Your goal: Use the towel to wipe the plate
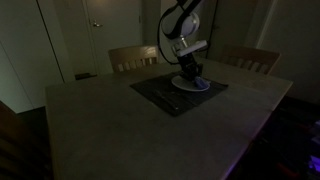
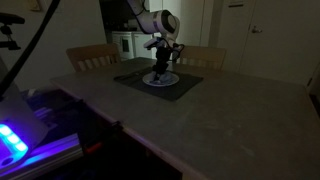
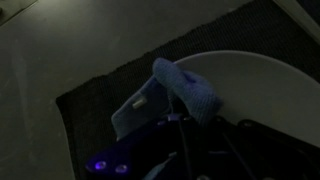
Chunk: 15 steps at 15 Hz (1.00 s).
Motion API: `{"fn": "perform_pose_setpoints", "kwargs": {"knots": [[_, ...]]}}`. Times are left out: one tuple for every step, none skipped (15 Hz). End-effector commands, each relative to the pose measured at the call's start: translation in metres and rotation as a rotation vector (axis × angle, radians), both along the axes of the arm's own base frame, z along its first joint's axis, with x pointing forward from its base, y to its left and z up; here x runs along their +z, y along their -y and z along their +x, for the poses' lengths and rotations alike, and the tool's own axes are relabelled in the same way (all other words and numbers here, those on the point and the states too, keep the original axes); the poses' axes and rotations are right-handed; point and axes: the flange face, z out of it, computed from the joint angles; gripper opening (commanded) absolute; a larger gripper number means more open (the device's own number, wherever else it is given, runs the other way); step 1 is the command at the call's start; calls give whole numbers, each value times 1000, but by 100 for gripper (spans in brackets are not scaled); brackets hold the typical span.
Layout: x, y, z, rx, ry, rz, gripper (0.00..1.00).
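- Blue towel [image 3: 188, 92], soft and bunched. One fold stands up in a rounded hump, and a paler flap trails down onto the mat. In the wrist view it sits at the left rim of the plate.
- White plate [image 3: 262, 78], round and smooth, rests on a dark woven placemat [image 3: 95, 110] on the pale table [image 1: 110, 130].
- Tool [image 1: 188, 72] points down over the plate in an exterior view, pinched tight on the towel. Dim light blurs its fingertips.
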Motion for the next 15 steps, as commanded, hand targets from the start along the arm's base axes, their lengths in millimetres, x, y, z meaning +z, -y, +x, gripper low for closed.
{"fn": "perform_pose_setpoints", "kwargs": {"knots": [[6,8,29,67,42,-15,2],[9,6,38,87,62,-18,2],[13,3,47,109,82,-21,2],[16,-1,56,129,100,-22,2],[19,-7,62,150,115,-21,2],[22,-14,67,164,128,-15,2],[23,-22,69,170,131,5,2],[26,-30,69,167,137,34,2],[31,-41,68,177,141,61,2],[35,-51,64,185,136,78,2],[38,-60,59,187,127,97,2],[40,-67,55,188,124,113,2],[41,-73,49,187,115,122,2],[42,-77,42,179,103,131,2],[42,-79,35,171,90,135,2]]}}
